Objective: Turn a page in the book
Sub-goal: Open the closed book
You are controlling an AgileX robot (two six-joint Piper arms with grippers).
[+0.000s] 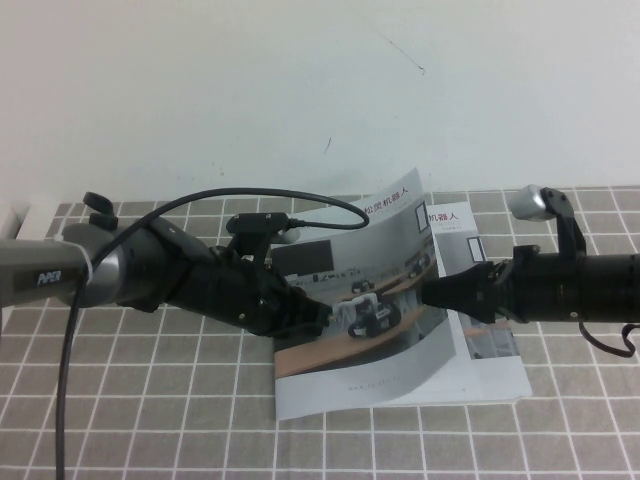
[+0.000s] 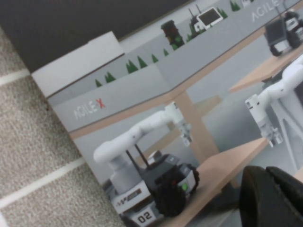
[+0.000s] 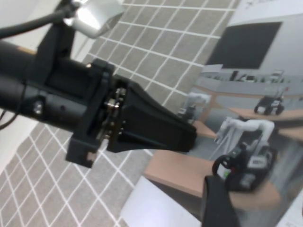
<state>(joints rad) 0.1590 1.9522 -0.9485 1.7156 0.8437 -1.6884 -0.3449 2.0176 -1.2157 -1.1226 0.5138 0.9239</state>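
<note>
Both black arms reach in low over the thin glossy white-covered book [image 1: 380,340] on the grey tiled tablecloth [image 1: 150,400]. The left gripper [image 1: 325,312], fingers together, presses the curling cover; whether the right gripper [image 1: 432,291] at the spine is parted or closed, I cannot tell.

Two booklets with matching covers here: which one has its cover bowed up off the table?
The upper booklet, curved up at the right gripper. The lower booklet lies flat, peeking out beside the right gripper.

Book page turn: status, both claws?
Left claw on the book, fingers shut. Right claw at cover's right edge, grip unclear. Cover lifted, bowed. Second booklet beneath, right.
</note>
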